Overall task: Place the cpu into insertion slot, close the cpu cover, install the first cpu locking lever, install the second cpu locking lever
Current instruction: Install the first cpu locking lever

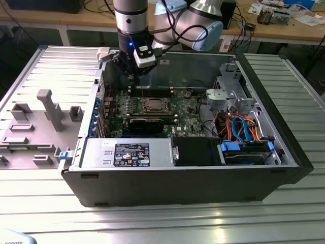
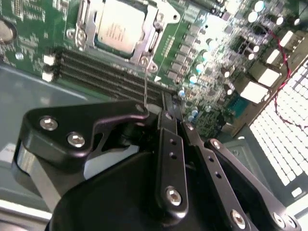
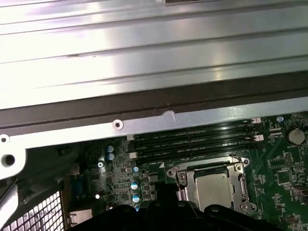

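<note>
The cpu point(image 2: 120, 26) lies silver top up in its socket on the green motherboard, also seen as cpu point(image 3: 211, 187) and cpu point(image 1: 154, 105). The cpu cover point(image 2: 150, 42) lies flat around it as a silver frame, cover point(image 3: 185, 175). A thin locking lever point(image 2: 146, 82) stands up from the socket's corner, and its free end sits right beside my black gripper point(image 2: 166, 108). The gripper's fingers are drawn together with nothing seen between them. In the exterior view my gripper point(image 1: 133, 84) hangs just above the board, behind the socket and toward the exterior view's left.
Black memory slots point(image 2: 106, 72) run between socket and gripper. The open computer case point(image 1: 188, 178) holds a black card point(image 1: 147, 123), a power supply point(image 1: 132, 154) and drive cables point(image 1: 244, 129). Its rear wall point(image 3: 144, 122) is close by. A grey fixture plate point(image 1: 35, 127) lies at the exterior view's left.
</note>
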`<act>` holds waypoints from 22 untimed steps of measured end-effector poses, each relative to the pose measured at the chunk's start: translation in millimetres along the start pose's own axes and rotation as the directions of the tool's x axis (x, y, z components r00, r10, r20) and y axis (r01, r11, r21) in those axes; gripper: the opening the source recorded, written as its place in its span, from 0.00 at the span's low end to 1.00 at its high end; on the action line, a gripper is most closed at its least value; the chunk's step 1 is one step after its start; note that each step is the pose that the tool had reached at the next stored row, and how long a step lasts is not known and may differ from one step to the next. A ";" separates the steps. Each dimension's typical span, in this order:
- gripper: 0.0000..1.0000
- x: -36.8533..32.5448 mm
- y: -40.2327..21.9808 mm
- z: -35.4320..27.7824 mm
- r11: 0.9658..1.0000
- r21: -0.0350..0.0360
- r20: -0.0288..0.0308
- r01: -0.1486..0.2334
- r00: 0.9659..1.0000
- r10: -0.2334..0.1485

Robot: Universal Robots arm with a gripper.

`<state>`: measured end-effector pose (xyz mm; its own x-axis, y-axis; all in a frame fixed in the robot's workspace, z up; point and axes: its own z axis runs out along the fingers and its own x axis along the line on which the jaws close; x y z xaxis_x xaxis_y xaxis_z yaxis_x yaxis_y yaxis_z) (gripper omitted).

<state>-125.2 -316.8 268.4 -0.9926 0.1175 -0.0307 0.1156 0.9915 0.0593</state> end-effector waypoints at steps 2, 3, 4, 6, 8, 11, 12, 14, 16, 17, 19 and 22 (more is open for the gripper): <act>0.11 0.2 0.0 0.3 1.000 -0.001 -0.001 0.021 1.000 -0.021; 0.11 0.3 0.0 0.4 1.000 -0.001 -0.001 0.027 1.000 -0.027; 0.11 0.3 0.0 0.6 0.999 -0.001 -0.001 0.032 0.999 -0.032; 0.11 0.3 0.0 1.2 0.999 -0.002 -0.001 0.042 0.999 -0.042; 0.11 -0.1 0.1 1.4 0.999 -0.002 -0.001 0.047 0.999 -0.047; 0.11 -2.8 0.5 1.5 0.999 -0.002 -0.001 0.050 0.999 -0.050; 0.11 -3.7 0.7 1.6 0.999 -0.002 -0.001 0.051 0.999 -0.051; 0.11 -5.7 0.8 1.6 0.999 -0.002 -0.001 0.052 0.999 -0.052; 0.11 -6.5 1.0 1.8 0.999 -0.002 -0.001 0.052 0.999 -0.052; 0.11 -7.8 1.2 1.9 0.999 -0.002 -0.001 0.052 0.999 -0.052; 0.11 -10.5 1.5 2.0 0.999 -0.002 -0.001 0.052 0.999 -0.052; 0.11 -14.3 1.9 2.3 0.999 -0.002 -0.001 0.052 0.999 -0.052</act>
<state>-110.7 -316.4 266.6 -0.9973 0.0654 -0.0327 0.0633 0.9962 0.0594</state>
